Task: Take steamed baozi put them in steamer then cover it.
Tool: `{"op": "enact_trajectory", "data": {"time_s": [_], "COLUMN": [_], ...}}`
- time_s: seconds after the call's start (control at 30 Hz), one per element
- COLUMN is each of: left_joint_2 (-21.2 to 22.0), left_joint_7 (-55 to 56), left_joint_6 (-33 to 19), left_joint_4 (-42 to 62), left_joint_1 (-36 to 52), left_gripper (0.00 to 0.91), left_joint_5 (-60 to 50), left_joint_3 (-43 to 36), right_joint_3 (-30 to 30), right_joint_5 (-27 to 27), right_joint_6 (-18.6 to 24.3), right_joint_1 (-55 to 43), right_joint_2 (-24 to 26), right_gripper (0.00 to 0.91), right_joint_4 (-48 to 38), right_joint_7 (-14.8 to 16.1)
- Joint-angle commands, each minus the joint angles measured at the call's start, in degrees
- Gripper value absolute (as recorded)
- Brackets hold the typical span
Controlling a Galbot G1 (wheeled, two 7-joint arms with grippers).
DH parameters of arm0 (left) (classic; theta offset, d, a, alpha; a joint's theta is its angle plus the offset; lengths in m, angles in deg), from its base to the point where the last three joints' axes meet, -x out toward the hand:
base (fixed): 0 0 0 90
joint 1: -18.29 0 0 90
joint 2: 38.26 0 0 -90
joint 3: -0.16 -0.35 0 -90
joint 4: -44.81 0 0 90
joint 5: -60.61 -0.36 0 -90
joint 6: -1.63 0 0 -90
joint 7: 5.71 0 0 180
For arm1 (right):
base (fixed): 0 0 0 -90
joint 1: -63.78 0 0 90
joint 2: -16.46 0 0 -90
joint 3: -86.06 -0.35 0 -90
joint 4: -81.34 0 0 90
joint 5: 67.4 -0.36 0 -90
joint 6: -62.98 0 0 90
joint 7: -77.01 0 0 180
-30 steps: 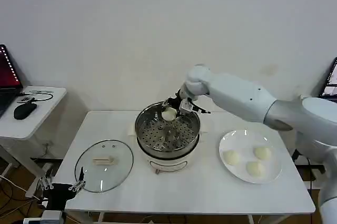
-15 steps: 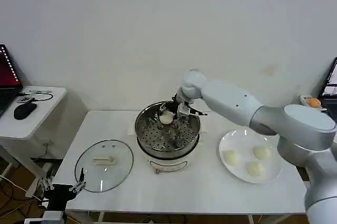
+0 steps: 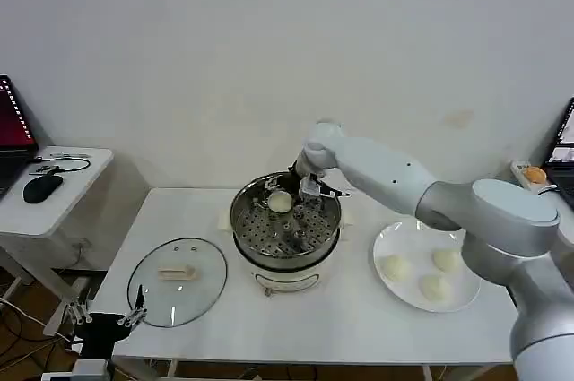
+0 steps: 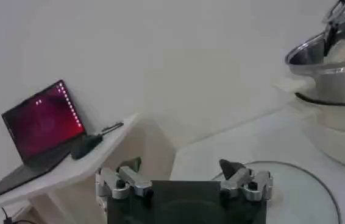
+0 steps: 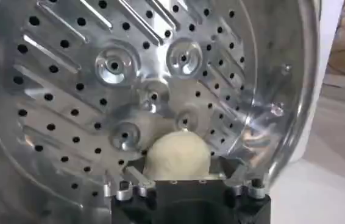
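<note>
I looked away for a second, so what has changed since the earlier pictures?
The right hand, now open around a cream-white dough bun, has lowered it from the rim into the shiny steel steamer basket. The glass lid, the three buns on the white plate and the left hand stayed put.

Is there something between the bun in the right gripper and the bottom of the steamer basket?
Nothing visible is in the way. The right gripper is open around one bun at the holed bottom of the steamer, and that bottom is otherwise bare. The lid lies off on the table, beside the steamer.
</note>
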Motion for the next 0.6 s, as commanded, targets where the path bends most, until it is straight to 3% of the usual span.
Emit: {"op": "enact_trajectory", "data": {"time_s": [0.03, 0.13, 0.23, 0.27, 0.33, 0.43, 0.6], "left_joint_2": [0.0, -0.1, -0.4, -0.6, -1.6, -3.1, -4.7], "left_joint_7": [-0.1, -0.2, -0.5, -0.6, -1.0, -1.4, -1.8], "left_joint_6": [0.2, 0.3, 0.6, 0.7, 1.4, 2.1, 3.2], "left_joint_4": [-0.1, -0.2, -0.4, -0.5, -0.5, -0.6, -1.6], "left_joint_1": [0.2, 0.4, 0.5, 0.6, 0.9, 1.4, 2.1], "left_gripper": [0.907, 0.907, 0.907, 0.907, 0.907, 0.907, 0.907], "left_joint_5": [-0.1, -0.1, 0.0, 0.1, 1.1, 2.2, 3.1], "left_joint_3": [-0.2, -0.5, -0.7, -0.6, -0.5, -0.3, -0.9], "right_joint_3": [2.4, 4.1, 11.4, 12.8, 14.4, 15.3, 18.5], "right_joint_5": [-3.9, -7.7, -25.1, -27.7, -30.0, -29.8, -31.9], "right_joint_6": [-1.6, -5.2, -14.6, -18.5, -25.7, -29.7, -35.1], "right_joint_1": [-3.5, -7.0, -15.6, -17.7, -21.8, -24.6, -26.9], "right_joint_2": [1.2, 3.4, 8.8, 10.8, 15.1, 21.8, 30.6], "right_gripper": [0.907, 0.907, 0.907, 0.907, 0.907, 0.907, 0.907], "right_joint_4": [2.8, 7.2, 16.0, 19.3, 24.3, 28.2, 31.8], "right_joint_7": [2.3, 4.6, 8.1, 9.5, 12.0, 14.2, 15.5]}}
